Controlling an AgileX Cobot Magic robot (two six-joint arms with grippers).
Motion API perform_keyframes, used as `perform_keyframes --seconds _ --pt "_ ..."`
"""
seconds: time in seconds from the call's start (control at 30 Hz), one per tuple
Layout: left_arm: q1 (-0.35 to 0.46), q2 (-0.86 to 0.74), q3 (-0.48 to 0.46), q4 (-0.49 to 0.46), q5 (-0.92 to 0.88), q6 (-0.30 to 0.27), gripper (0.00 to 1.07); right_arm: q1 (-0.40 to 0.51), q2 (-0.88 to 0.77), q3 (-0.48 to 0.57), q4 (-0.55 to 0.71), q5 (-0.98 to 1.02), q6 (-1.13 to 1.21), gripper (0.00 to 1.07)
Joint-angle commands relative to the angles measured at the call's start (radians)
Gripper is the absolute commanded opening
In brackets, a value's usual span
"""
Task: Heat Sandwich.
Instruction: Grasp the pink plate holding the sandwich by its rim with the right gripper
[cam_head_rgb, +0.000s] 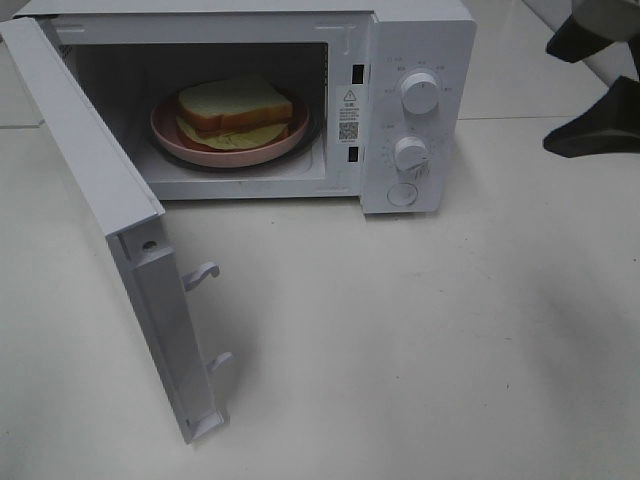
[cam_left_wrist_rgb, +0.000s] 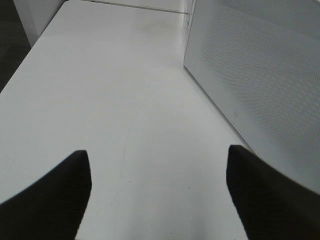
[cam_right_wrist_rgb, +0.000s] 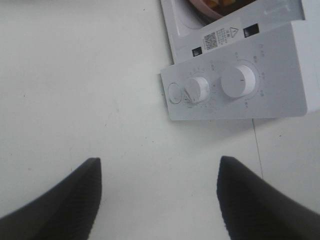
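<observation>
The microwave (cam_head_rgb: 420, 45) is showing a smooth white shell with a soft satin sheen. Its door (cam_head_rgb: 85, 160) is carrying the same white finish, with moulded plastic-looking hooks (cam_head_rgb: 203, 273). The knobs (cam_head_rgb: 419, 92) are looking like smooth white plastic. In the left wrist view a white panel (cam_left_wrist_rgb: 260, 85) is showing a fine dotted texture. A printed label (cam_head_rgb: 348, 115) is looking like paper. The plate (cam_head_rgb: 200, 152) is gleaming pink and smooth; ceramic or plastic, I cannot tell. The sandwich (cam_head_rgb: 235, 100) is showing soft, porous, matt bread. The tabletop (cam_head_rgb: 420, 340) is looking smooth, off-white and faintly glossy. The left gripper (cam_left_wrist_rgb: 159, 155) and right gripper (cam_right_wrist_rgb: 160, 165) are looking matt black.
</observation>
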Motion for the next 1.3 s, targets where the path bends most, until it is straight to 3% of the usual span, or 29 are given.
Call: perform_keyframes --seconds 0.03,0.23,0.47,0.7,1.1,1.3 --pt "0.002 -0.018 0.001 0.000 -0.013 -0.006 0.71 -0.002 0.020 -0.005 0.031 0.033 -0.085 0.66" --pt "0.002 -0.018 0.001 0.000 -0.013 -0.006 0.71 0.000 0.061 -0.004 0.110 0.074 -0.150 0.66" --pt "0.002 -0.018 0.001 0.000 -0.013 -0.006 0.71 0.102 0.131 -0.004 0.125 0.108 -0.363 0.66" --pt "0.002 -0.018 0.001 0.000 -0.013 -0.006 0.71 0.149 0.179 -0.004 0.099 0.107 -0.366 0.66" --pt "0.002 -0.018 0.001 0.000 -0.013 -0.006 0.71 0.150 0.187 -0.004 0.090 0.107 -0.304 0.65" --pt "0.002 -0.018 0.001 0.000 -0.013 -0.006 0.71 0.150 0.205 -0.004 0.021 0.117 -0.306 0.58"
